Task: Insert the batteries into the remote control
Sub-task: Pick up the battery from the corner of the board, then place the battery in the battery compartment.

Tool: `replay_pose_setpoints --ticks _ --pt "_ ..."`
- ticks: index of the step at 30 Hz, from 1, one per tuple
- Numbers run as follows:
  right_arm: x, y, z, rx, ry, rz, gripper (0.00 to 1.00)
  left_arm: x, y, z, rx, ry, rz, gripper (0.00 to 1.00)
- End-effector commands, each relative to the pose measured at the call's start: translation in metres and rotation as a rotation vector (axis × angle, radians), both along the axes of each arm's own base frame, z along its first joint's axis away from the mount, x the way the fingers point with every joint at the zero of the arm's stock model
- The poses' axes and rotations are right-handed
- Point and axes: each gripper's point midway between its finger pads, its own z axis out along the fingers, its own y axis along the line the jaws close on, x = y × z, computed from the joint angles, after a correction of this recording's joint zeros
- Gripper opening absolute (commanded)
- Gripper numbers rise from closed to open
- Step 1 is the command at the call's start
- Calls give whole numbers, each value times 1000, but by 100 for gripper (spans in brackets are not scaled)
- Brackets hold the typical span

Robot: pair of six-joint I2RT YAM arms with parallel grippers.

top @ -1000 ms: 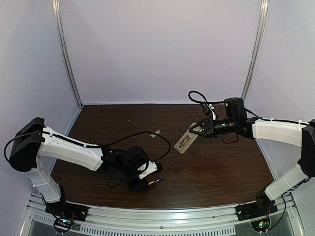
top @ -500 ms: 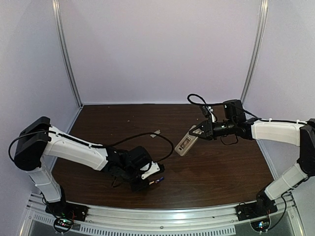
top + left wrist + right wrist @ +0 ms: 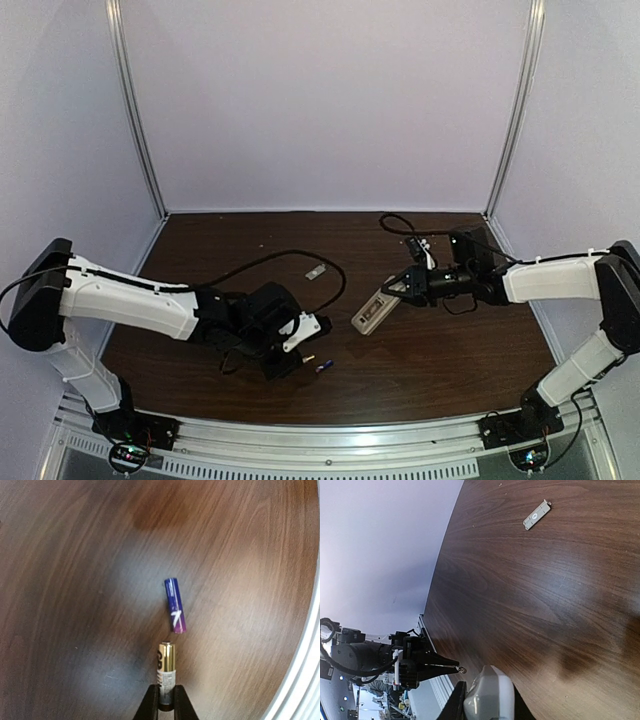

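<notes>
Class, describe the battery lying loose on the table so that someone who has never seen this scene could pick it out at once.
Find the dark wooden table and follow its near edge to the left hand. Just beyond its tips lies the blue and purple battery, free on the wood. Its neighbour, the gold and white battery, is pinched in that hand.
</notes>
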Motion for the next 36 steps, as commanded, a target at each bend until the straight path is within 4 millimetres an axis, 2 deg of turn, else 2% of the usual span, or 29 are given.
replay_pose_setpoints --ticks 1,4,7,12,17,26,36 --pt "2 12 10 90 3 -51 0 17 -27 53 -145 -43 70 0" --pt "-4 18 10 113 26 -49 0 22 -41 73 -206 -30 89 0" --pt "-10 29 11 129 37 -39 0 26 -52 81 -223 -19 91 0" --pt "-20 45 6 135 53 -24 0 32 -62 80 -201 -2 119 0" --pt "-28 56 2 133 62 -8 0 36 -62 77 -166 7 139 0" --pt "-37 65 -9 131 105 -25 0 40 -58 64 -113 15 161 0" --pt "-43 71 -16 156 159 -36 0 45 -60 59 -94 21 181 0"
